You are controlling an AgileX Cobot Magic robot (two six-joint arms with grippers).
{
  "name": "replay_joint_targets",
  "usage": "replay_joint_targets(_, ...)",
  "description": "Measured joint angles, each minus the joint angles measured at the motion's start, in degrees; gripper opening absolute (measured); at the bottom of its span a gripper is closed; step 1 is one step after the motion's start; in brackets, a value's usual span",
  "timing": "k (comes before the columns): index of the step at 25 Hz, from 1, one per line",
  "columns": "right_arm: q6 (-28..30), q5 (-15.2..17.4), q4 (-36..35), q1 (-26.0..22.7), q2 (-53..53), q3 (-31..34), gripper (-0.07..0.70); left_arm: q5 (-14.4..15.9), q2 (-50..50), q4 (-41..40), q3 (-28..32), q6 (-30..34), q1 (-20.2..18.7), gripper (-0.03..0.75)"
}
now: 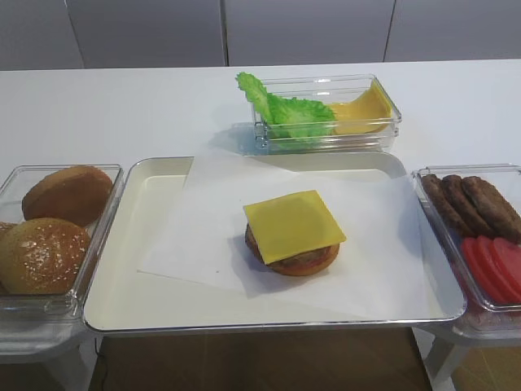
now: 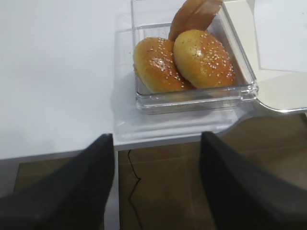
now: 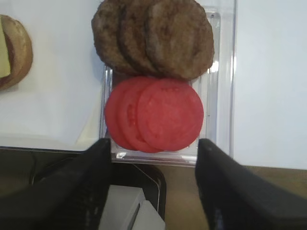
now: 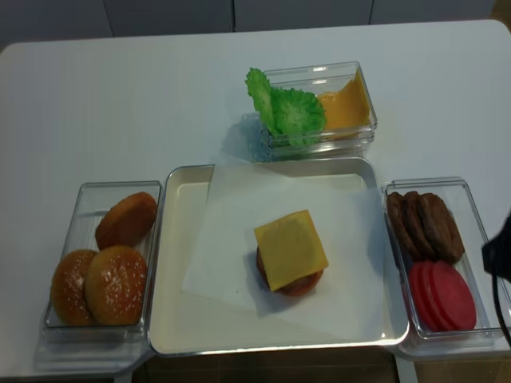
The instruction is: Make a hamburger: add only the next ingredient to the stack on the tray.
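A: Yellow square cheese slice (image 1: 294, 225) lies on our brown patty-and-bun stack (image 1: 302, 259), mid cream rimmed tray (image 1: 145, 269).

B: Right gripper (image 3: 152, 187) spread wide, holding nothing, above round red tomato slices (image 3: 156, 115). Left gripper (image 2: 157, 184) empty too, near sesame buns.

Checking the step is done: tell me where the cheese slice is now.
In the exterior high view the cheese slice lies on the stack, right of centre on the tray, in front of the lettuce bin.

Three overlapping red tomato slices (image 3: 156, 115) lie in a clear plastic bin (image 3: 223, 81), just below three overlapping brown patties (image 3: 153, 36). The right gripper (image 3: 153, 153) hangs above the bin, fingers (image 3: 96, 167) spread wide.
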State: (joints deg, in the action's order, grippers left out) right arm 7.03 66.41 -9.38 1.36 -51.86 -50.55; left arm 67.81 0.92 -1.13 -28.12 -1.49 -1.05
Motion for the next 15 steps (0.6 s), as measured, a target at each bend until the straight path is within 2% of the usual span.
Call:
replay_joint_targets(7, 0.0, 0.8, 0.0, 0.0, 14.5, 6.6, 0.435, 0.0, 0.0, 0.0, 0.0, 0.0, 0.0, 0.419)
replay_joint_targets(15, 0.0, 3.3, 0.0, 0.0, 31.6, 13.2, 0.435, 0.0, 0.0, 0.0, 0.0, 0.0, 0.0, 0.419)
